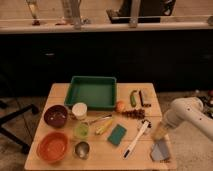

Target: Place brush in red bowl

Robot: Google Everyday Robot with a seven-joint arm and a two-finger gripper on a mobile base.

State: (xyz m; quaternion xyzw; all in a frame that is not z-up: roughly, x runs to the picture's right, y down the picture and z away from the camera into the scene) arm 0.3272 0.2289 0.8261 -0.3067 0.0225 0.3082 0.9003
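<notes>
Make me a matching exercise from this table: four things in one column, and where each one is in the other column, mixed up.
Things:
1. brush
2. red bowl
3. green tray
4. gripper

Places:
A. back middle of the table
B. at the table's right edge
C. front left corner of the table
D. lying just right of the green sponge

Pairs: 1-D, 2-C, 3-A, 4-B

Table carries tray, red bowl, brush; gripper above right edge
</notes>
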